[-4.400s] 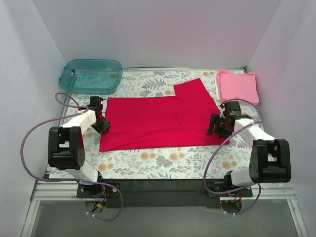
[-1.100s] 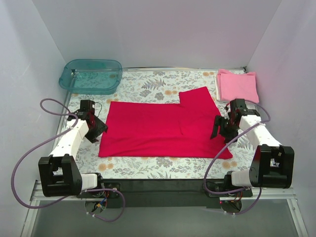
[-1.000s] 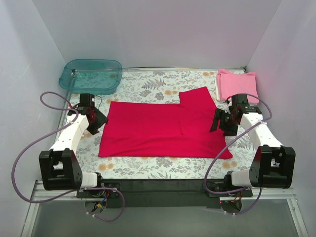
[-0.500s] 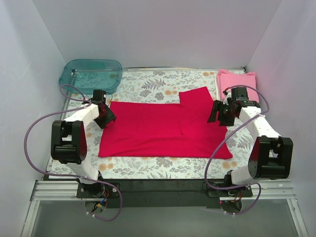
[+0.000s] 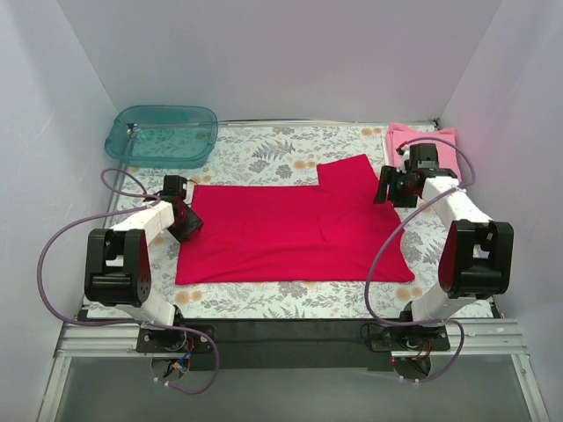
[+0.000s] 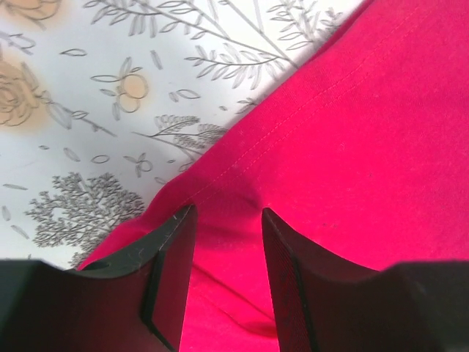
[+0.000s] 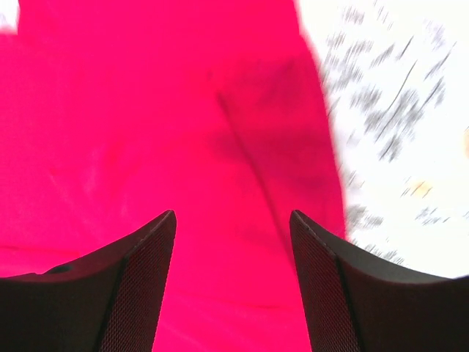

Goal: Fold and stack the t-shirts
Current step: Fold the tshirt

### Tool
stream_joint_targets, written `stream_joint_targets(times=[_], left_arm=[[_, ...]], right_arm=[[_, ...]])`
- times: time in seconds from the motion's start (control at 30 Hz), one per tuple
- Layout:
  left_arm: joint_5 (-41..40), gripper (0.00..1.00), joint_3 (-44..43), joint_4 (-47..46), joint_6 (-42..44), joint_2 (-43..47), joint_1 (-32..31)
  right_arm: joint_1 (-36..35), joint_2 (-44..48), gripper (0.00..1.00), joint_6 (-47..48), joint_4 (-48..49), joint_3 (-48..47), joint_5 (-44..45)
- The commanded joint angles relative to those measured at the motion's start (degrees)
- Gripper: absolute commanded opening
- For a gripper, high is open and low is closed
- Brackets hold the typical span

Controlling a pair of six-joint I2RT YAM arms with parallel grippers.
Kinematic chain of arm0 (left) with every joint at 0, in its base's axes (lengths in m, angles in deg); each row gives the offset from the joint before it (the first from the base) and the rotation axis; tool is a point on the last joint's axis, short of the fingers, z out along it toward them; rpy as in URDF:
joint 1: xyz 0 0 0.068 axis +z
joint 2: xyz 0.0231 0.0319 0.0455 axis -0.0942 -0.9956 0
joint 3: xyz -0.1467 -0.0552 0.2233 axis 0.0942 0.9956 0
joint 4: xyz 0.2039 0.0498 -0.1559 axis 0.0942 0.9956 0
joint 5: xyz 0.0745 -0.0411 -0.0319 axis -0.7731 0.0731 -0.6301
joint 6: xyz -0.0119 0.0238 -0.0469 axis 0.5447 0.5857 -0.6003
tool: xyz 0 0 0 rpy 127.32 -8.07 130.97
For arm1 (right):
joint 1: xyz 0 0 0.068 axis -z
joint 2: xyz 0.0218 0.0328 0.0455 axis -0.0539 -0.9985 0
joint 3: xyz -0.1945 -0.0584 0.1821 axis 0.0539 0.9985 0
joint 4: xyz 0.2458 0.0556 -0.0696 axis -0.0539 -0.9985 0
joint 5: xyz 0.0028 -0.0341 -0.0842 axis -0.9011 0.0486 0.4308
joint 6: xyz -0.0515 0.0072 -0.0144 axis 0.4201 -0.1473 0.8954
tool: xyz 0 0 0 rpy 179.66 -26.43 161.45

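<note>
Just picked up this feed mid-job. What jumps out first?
The crimson t-shirt lies spread flat across the middle of the floral table, one sleeve sticking out toward the far right. The left gripper is open at its left edge and the right gripper hangs open over its right side. A folded pink t-shirt sits in the far right corner, a teal tub in the far left.

A teal translucent tub (image 5: 162, 134) is sitting in the far left corner of the floral-printed tabletop (image 5: 264, 158); white walls (image 5: 264, 53) are enclosing the far edge and both side edges.
</note>
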Motion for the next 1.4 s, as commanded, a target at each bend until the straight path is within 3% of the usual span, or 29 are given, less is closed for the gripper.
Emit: stream_joint_targets(times=[0.0,0.27,0.4,0.47,0.67,0.93,1.13,1.37], left_arm=[[-1.35,0.4,2.01,4.43,0.5,1.75,1.53],[-2.68,0.45,2.72,5.93,-0.56,7.55,1.98],[-1.62,0.54,0.96,3.04,1.9,9.22,1.98],[-0.66,0.66,-1.49,1.55,2.69,8.17,3.98],[3.21,0.77,-6.16,-5.57,5.68,2.29,5.05],[8.92,0.79,-12.66,-12.17,14.37,-6.15,5.14],[9.19,0.77,-16.79,-14.37,19.38,-11.69,5.14],[7.08,0.76,-19.69,-14.72,22.11,-15.12,5.14]], right_arm=[[-0.16,-2.42,0.59,2.36,4.15,-6.68,3.13],[-0.16,-13.75,0.52,3.68,6.96,-17.05,2.69],[-1.92,-18.41,0.48,4.82,7.92,-20.84,2.69],[-2.01,-21.4,0.44,4.74,8.01,-22.42,2.25],[-2.01,-25.1,0.42,5.88,8.1,-22.87,4.61],[-2.1,-24.66,0.41,6.93,8.19,-20.06,8.4],[-2.27,-25.89,0.4,7.37,8.19,-19.09,8.66],[-2.8,-27.21,0.32,7.55,8.1,-17.51,11.04]])
